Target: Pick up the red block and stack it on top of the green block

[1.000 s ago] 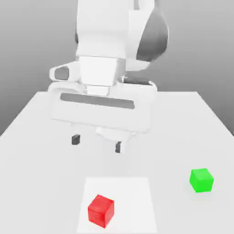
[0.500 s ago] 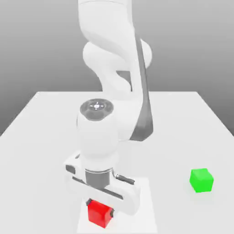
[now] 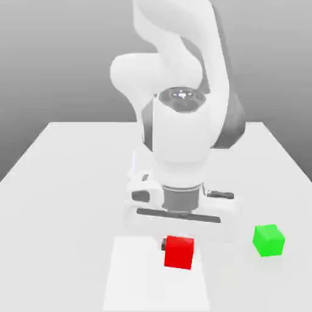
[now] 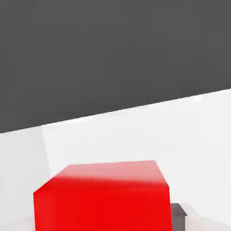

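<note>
The red block (image 3: 179,252) hangs a little above the white table, held between the dark fingers of my gripper (image 3: 178,246), which is shut on it. One dark fingertip (image 3: 163,245) shows at the block's side toward the exterior view's left. The green block (image 3: 269,240) rests on the table toward the exterior view's right, apart from the red block and the hand. In the hand view the red block (image 4: 103,198) sits close up, with one fingertip (image 4: 178,216) beside it.
A paler square patch (image 3: 137,277) marks the table (image 3: 61,183) under and to the exterior view's left of the held block. The white arm rises behind the hand in the middle of the table. The table's edges run along both sides.
The gripper came down over the red block, shut on it, and has carried it up and toward the exterior view's right, nearer the green block. The green block has not moved.
</note>
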You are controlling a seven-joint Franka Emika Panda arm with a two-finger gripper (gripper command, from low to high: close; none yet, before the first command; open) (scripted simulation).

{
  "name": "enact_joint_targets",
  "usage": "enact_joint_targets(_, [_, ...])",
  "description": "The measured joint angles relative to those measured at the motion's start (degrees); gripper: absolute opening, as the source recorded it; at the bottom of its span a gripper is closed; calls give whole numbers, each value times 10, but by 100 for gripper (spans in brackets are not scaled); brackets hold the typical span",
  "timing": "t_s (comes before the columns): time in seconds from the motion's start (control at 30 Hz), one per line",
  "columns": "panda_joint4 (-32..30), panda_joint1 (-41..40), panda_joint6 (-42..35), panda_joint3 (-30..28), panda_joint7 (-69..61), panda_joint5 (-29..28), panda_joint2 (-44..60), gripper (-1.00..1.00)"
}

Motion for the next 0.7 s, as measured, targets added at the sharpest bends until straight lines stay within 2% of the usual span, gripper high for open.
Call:
enact_joint_targets(0.23, [-35, 154, -20, 75, -169, 22, -55, -100])
enact_joint_targets(0.3, [-38, 205, -2, 73, -176, 4, -39, -100])
enact_joint_targets(0.43, [-35, 199, 64, 27, -134, -63, 35, -100])
enact_joint_targets(0.47, [-34, 205, 79, 18, -123, -77, 51, 100])
enact_joint_targets(0.7, [-34, 205, 81, 16, -122, -79, 53, 100])
